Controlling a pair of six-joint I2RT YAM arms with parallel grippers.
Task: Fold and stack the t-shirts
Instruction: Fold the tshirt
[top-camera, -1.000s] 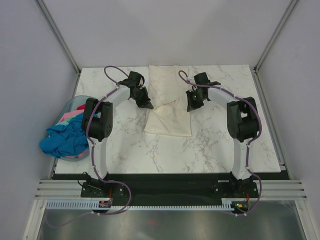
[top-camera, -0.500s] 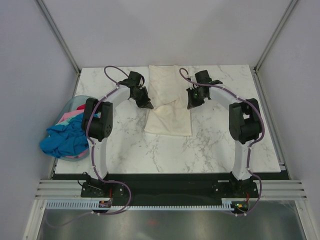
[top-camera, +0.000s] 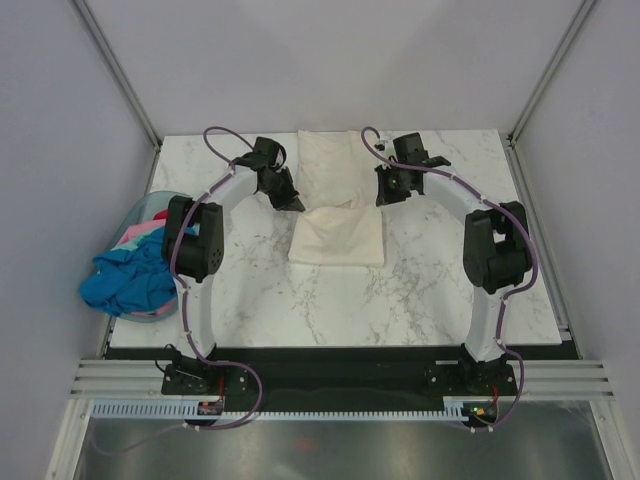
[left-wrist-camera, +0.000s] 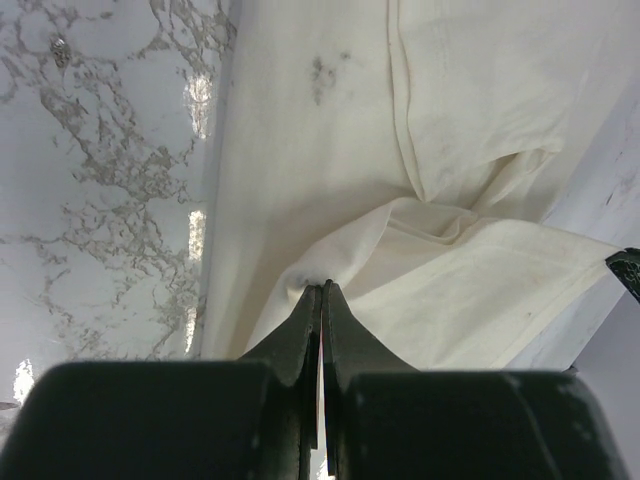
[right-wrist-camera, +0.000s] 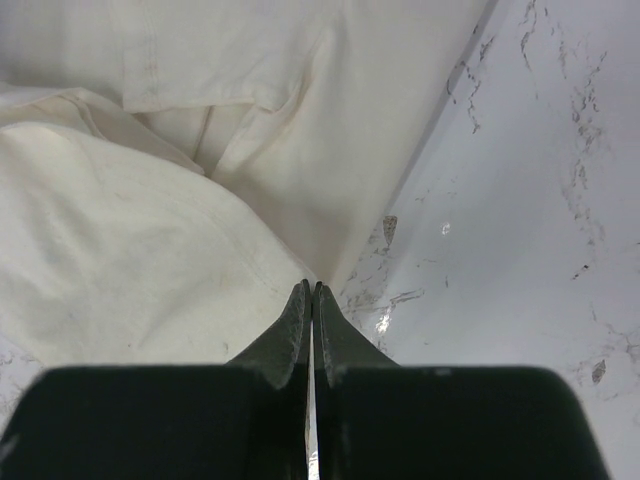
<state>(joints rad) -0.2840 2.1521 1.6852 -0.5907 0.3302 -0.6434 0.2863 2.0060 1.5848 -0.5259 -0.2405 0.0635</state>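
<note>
The cream-white t-shirt (top-camera: 338, 235) lies on the far middle of the table (top-camera: 420, 290), its far part spread flat toward the back edge and its near part doubled into a rough rectangle with a rumpled crease across the middle. At the left end of that crease the left gripper (top-camera: 293, 203) is closed on the cloth; in the left wrist view its tips pinch a small pucker of the cloth's edge. At the right end the right gripper (top-camera: 383, 195) is likewise closed, and in the right wrist view its tips meet on the shirt's edge where it reaches the marble. Well apart, at the table's left edge, a pale blue basket (top-camera: 143, 204) holds a heap of other shirts, a bright blue t-shirt (top-camera: 125, 282) spilling over its near rim with pink cloth (top-camera: 133, 236) behind it.
</note>
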